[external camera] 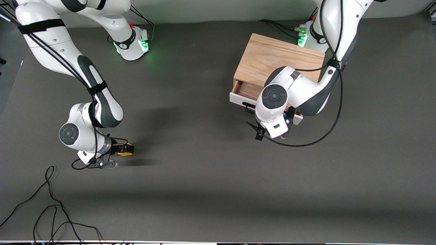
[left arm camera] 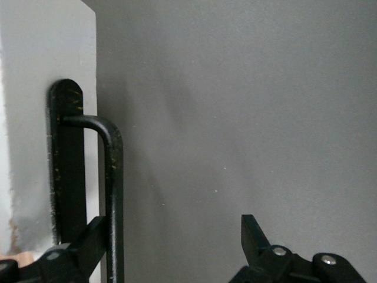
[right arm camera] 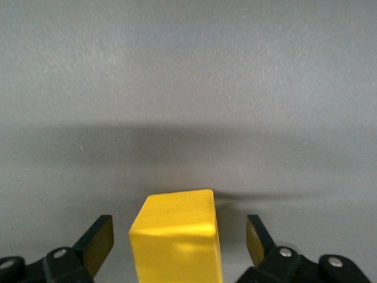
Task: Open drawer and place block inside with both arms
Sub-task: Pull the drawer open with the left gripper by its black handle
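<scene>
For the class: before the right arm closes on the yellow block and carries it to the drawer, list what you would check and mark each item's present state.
1. Block between the right claw fingers: ok.
2. Right claw open, gaps both sides: ok.
3. Block resting on the table: ok.
4. Drawer open wide enough for the block: not ok, only partly out.
5. Left claw open, one finger at the handle: ok.
6. Left arm clear of the drawer opening: not ok, it hangs over it.

Light oak box (external camera: 277, 58) with visible grain, matt grey table (external camera: 204, 170), scuffed black metal handle (left arm camera: 112, 194), smooth yellow block (right arm camera: 177, 236)
</scene>
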`<move>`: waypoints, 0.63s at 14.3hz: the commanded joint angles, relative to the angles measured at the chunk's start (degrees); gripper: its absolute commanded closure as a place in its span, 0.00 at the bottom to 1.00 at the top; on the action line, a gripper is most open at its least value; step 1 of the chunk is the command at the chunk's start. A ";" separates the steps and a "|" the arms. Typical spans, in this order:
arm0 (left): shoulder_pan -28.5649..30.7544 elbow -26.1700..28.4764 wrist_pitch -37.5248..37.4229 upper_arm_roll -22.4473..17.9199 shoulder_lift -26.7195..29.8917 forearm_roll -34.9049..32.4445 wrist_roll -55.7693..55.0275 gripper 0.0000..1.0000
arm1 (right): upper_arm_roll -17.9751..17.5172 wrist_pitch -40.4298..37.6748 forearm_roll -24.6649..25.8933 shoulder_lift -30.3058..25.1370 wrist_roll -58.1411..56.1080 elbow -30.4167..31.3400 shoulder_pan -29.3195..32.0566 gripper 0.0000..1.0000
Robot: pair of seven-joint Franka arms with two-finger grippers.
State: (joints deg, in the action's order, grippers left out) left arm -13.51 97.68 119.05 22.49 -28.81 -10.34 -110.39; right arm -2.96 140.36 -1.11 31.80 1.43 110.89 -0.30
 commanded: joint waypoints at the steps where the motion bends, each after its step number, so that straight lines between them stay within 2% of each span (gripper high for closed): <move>1: -0.29 -4.51 0.83 0.10 -3.35 -2.31 0.26 0.00 | 0.23 1.05 0.50 -1.65 -1.43 1.87 -0.31 0.00; 9: -0.55 -5.04 9.26 0.10 -3.79 -3.02 0.09 0.00 | 0.23 4.30 0.50 -1.22 -1.61 3.98 -0.31 0.00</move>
State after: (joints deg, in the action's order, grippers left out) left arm -13.53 95.29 125.65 22.63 -31.07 -12.26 -110.14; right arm -2.96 143.39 -1.11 31.71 0.70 113.37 -0.30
